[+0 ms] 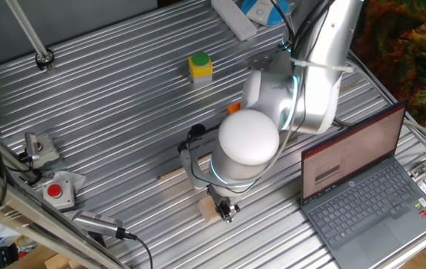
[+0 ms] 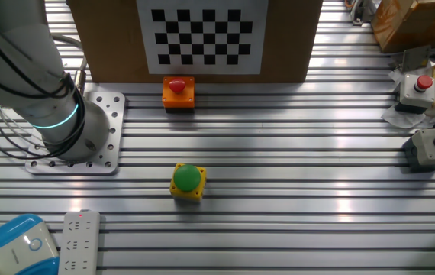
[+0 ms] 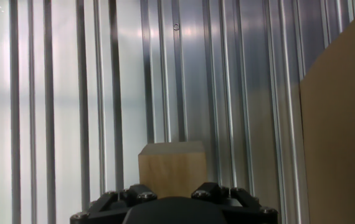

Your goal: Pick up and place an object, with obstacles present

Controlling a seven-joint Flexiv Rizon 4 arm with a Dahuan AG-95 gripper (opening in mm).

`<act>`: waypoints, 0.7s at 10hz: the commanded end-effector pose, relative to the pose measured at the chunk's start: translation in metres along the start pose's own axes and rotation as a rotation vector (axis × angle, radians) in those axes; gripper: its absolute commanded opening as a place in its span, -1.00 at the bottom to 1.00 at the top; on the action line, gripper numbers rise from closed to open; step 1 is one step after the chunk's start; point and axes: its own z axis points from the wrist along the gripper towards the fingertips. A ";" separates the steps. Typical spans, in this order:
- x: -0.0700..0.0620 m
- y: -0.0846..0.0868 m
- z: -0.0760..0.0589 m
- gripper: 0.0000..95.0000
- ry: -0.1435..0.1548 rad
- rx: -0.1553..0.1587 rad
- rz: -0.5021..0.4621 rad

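The pale tan wooden block [image 1: 209, 210] sits low at the table's front, just under my hand. In the hand view the block [image 3: 172, 167] fills the lower middle, with its lower part hidden behind the black gripper body. My gripper [image 3: 172, 191] has its jaws standing against the block's two sides, shut on it. In one fixed view the gripper [image 1: 223, 211] is right at the block, close to the ribbed metal table [image 1: 123, 112]. The block and the gripper are out of sight in the other fixed view.
The thin top edge of the brown board shows up and left of the block. A yellow box with a green button [image 1: 201, 66] [image 2: 188, 181], an orange red-button box [image 2: 178, 92], a laptop [image 1: 370, 187] and the brown board [image 3: 342, 124] stand around.
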 end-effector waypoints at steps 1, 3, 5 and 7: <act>0.000 -0.004 0.005 -1.00 -0.010 -0.002 -0.008; 0.000 -0.005 0.005 -1.00 -0.018 -0.006 -0.008; 0.000 -0.005 0.005 -1.00 -0.024 0.000 -0.006; 0.000 -0.004 0.005 -1.00 -0.023 0.022 0.029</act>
